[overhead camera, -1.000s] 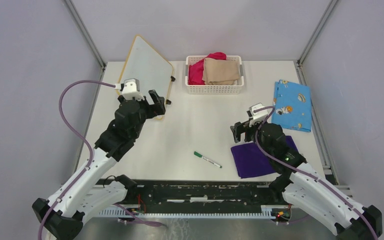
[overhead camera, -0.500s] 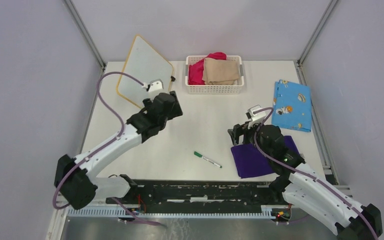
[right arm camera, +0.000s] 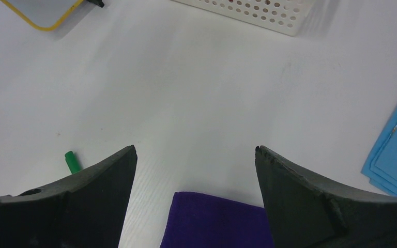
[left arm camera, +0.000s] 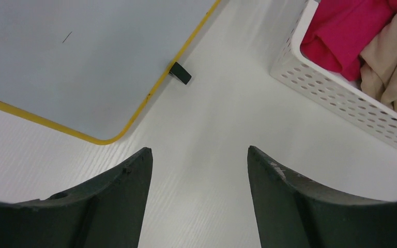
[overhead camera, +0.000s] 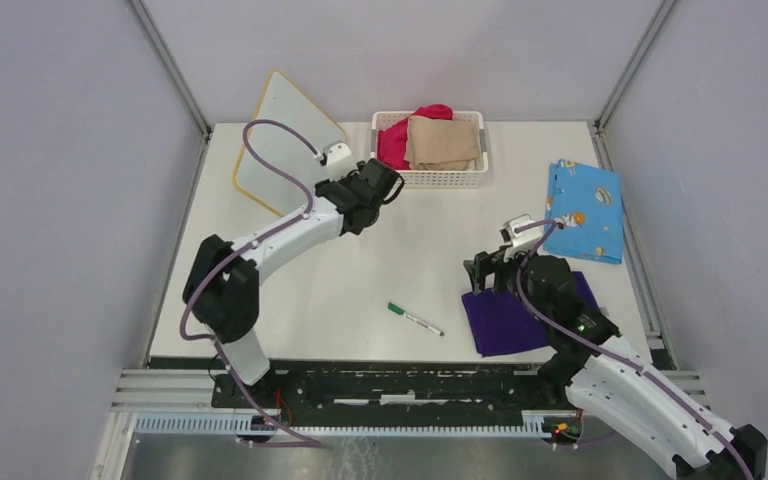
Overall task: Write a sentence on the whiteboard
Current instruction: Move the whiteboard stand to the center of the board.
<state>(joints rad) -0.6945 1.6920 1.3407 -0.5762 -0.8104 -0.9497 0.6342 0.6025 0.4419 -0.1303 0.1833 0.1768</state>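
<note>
Bright, even overhead light leaves only soft, faint shadows on the white table [overhead camera: 410,250]. Both wrist views show the table sharply, but the close, dark gripper fingers [left arm camera: 108,206] look slightly soft.

White matte table [overhead camera: 400,260], with a faint ribbed texture in the wrist views. Plain pale grey-lilac panels close it in on three sides: back wall [overhead camera: 390,50], left wall [overhead camera: 60,200], right wall [overhead camera: 730,150]. Aluminium posts rise at the back corners, the left post [overhead camera: 170,65] and the right post [overhead camera: 635,60]. Black slotted rail [overhead camera: 410,385] runs along the near table edge, with a brushed metal surface [overhead camera: 410,455] below it. Light is even and diffuse, shadows soft.
</note>
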